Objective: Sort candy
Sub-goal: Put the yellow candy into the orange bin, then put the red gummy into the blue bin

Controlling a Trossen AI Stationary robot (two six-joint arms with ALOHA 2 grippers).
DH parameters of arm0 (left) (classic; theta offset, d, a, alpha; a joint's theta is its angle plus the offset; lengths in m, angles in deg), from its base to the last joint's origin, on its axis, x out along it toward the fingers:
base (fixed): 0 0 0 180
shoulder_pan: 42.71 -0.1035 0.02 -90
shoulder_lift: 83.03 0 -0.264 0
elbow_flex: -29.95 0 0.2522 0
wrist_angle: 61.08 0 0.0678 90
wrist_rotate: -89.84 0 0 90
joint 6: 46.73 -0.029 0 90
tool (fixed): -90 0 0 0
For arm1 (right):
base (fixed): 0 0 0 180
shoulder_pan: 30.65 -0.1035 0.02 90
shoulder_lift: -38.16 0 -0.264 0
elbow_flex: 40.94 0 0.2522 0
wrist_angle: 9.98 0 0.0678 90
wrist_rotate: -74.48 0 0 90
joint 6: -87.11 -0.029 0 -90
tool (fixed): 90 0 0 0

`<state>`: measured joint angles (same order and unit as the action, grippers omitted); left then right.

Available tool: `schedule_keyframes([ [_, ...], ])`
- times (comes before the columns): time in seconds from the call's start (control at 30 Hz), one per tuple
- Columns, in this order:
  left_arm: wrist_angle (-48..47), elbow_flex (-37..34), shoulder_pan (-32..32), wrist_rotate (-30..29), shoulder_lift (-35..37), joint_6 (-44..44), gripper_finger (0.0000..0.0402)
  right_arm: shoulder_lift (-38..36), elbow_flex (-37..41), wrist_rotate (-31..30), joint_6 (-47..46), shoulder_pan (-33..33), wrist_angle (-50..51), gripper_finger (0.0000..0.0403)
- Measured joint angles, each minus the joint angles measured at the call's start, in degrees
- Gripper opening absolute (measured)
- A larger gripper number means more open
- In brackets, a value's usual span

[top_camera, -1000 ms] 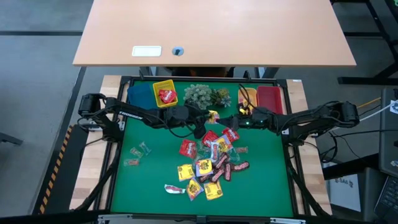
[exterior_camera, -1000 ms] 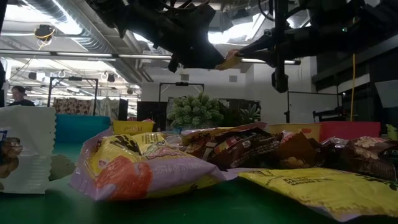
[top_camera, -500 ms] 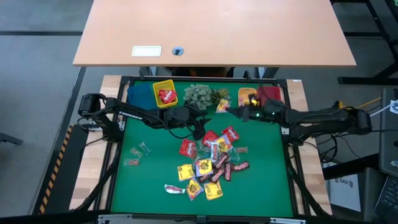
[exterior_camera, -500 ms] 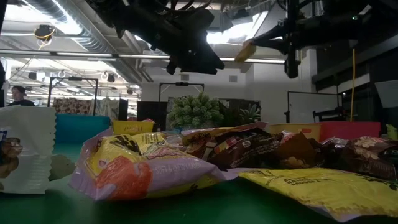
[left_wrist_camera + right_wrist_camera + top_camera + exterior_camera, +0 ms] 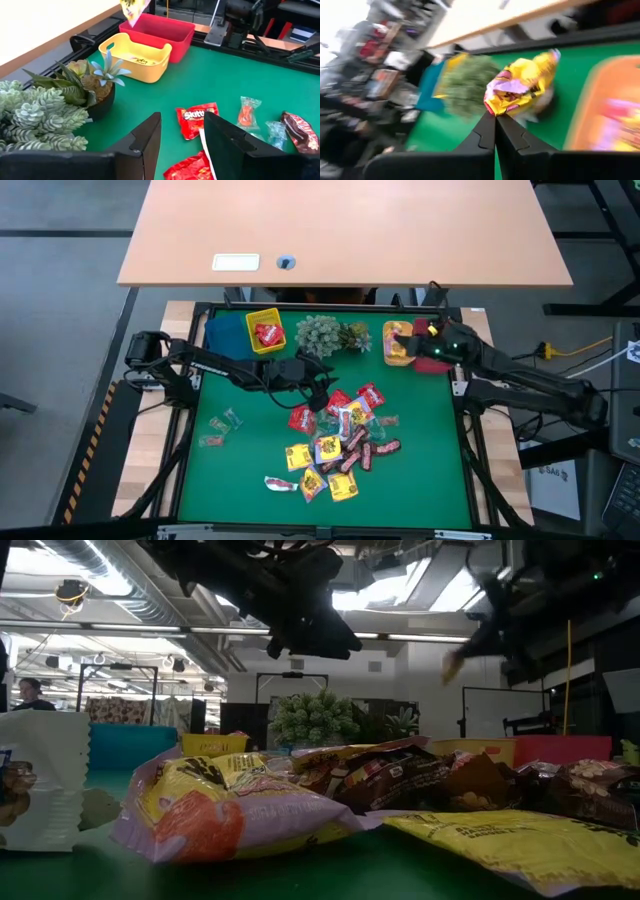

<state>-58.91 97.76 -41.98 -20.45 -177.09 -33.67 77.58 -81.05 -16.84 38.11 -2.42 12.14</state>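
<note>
The candy pile (image 5: 340, 442) lies mid-table: red packets, yellow square packets, dark bars, with pale wrappers (image 5: 222, 428) off to its left. My right gripper (image 5: 407, 342) is raised over the orange bin (image 5: 397, 357) at the far right, shut on a yellow packet (image 5: 520, 86). That packet also shows in the left wrist view (image 5: 133, 8) and, blurred, in the low view (image 5: 453, 662). My left gripper (image 5: 182, 134) is open, held above the far edge of the pile over a red packet (image 5: 196, 119), touching nothing. My right gripper pinches the yellow packet by one edge (image 5: 496, 111) between its two fingertips. The packet is lifted clear of the table and sticks out beyond the fingers, above the orange bin (image 5: 615, 117).
Along the far edge stand a blue bin (image 5: 224, 332), a yellow bin (image 5: 264, 318) with red packets in it, a grey-green plant cluster (image 5: 330, 333), the orange bin and a red bin (image 5: 438, 330). Bare green mat lies left and right of the pile.
My right gripper has carried the yellow packet from beside my left gripper at mid-table toward the far right edge, ending above the orange bin. It stays shut on the packet. My left gripper has kept its place above the pile.
</note>
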Motion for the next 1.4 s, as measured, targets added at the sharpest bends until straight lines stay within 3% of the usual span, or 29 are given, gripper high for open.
schedule_keyframes([
  [0.2, -0.05, 0.0, 0.97, 0.02, -0.01, 0.0, 0.0135, 0.73, 0.04, -0.2, -0.02, 4.11, 7.26, 0.0003],
  [0.47, -3.02, 0.0, 2.59, 2.13, -0.01, 0.02, 0.0135, 1.01, 0.04, -0.2, -0.02, 4.89, 7.21, 0.0027],
  [0.9, -14.9, -0.07, 8.0, 9.51, -0.01, 0.5, 0.0135, 1.01, 0.04, -0.18, 0.0, 4.87, 7.23, 0.0152],
  [1.4, -27.39, -0.07, 15.76, 7.74, -0.01, 18.23, 0.0135, 1.01, 0.04, 1.03, 0.04, 4.78, 7.29, 0.0172],
])
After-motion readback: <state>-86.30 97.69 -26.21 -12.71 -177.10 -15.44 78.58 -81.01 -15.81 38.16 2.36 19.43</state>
